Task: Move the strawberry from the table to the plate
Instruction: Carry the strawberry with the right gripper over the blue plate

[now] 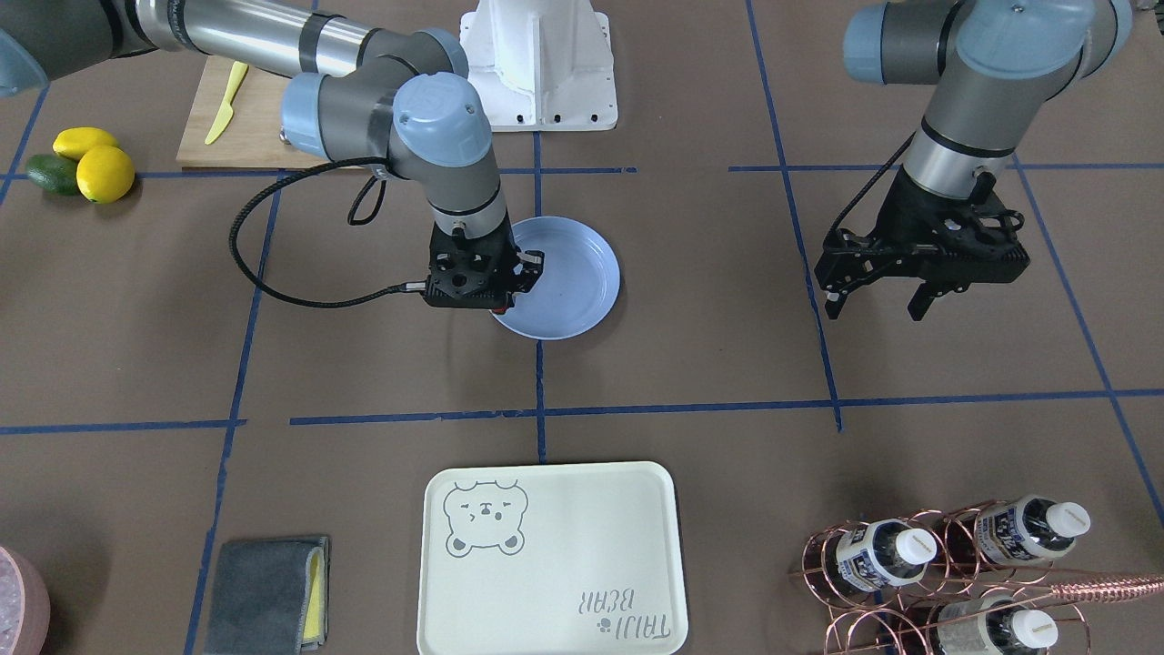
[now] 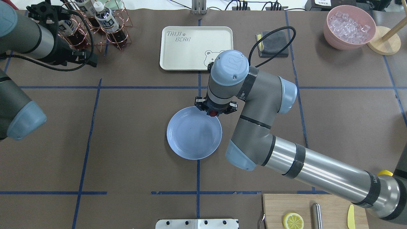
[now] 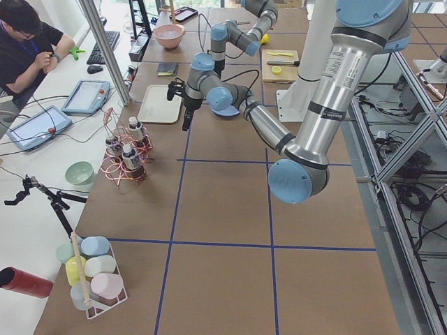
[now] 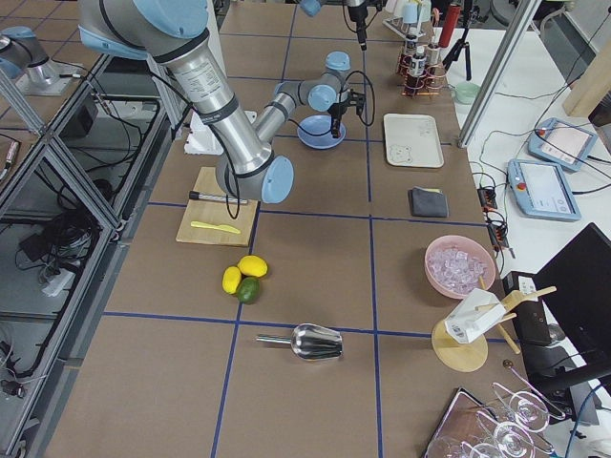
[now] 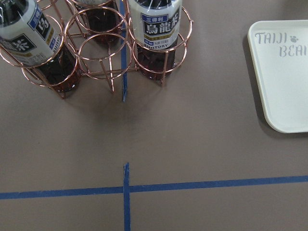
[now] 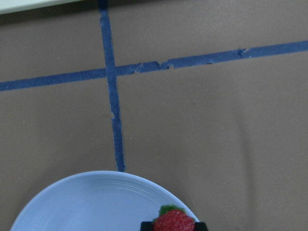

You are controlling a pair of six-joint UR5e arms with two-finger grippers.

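The right gripper [image 2: 215, 113], pinching the strawberry [image 6: 173, 222], hangs over the plate's [image 2: 190, 136] far rim, its middle lying toward the robot.

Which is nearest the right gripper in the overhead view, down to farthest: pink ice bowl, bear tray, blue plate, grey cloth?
1. Blue plate, its far rim right beneath the right gripper.
2. Bear tray, just beyond, toward the far edge.
3. Grey cloth, far side, further right.
4. Pink ice bowl, far right corner.
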